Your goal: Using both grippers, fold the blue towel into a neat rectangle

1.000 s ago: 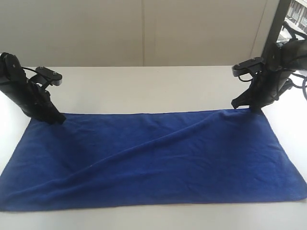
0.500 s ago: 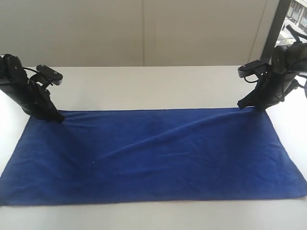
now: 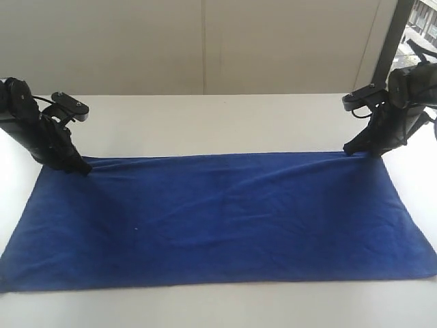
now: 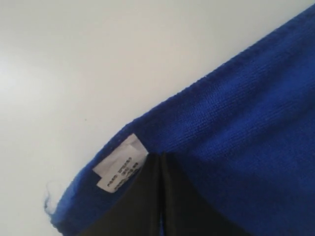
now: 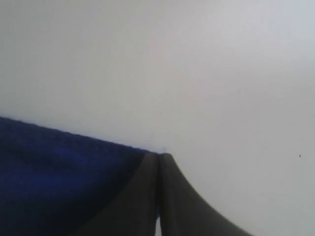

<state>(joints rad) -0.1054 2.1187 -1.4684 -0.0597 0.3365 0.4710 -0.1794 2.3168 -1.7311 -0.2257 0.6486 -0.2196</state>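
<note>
Progress stands at the opening stage, and no fold shows in the cloth. The near long edge of the blue towel [image 3: 218, 225] runs left to right along the near side of the table [image 3: 205, 123], and both near corners lie free and flat on the surface. The middle of the cloth is spread to its full length, with only shallow ripples and no doubled layer visible. At the far long edge, each corner is taken by one arm. The left gripper [image 3: 80, 167] sits on the far-left corner. In the left wrist view its fingers are nearly closed with a slight gap, pinching the cloth just beside the white label [image 4: 120, 169]. The right gripper [image 3: 360, 152] sits on the far-right corner. In the right wrist view its fingers are closed tight, meeting at the very edge of the cloth, so the bite there appears shallow. Beyond the far edge lie white table surface and then the wall [image 3: 205, 41]. Judged complete: cloth laid out, both far corners gripped. Judged outstanding: carry the far edge over onto the near edge, align the corners, release, and make any further fold needed for a neat rectangle.
</note>
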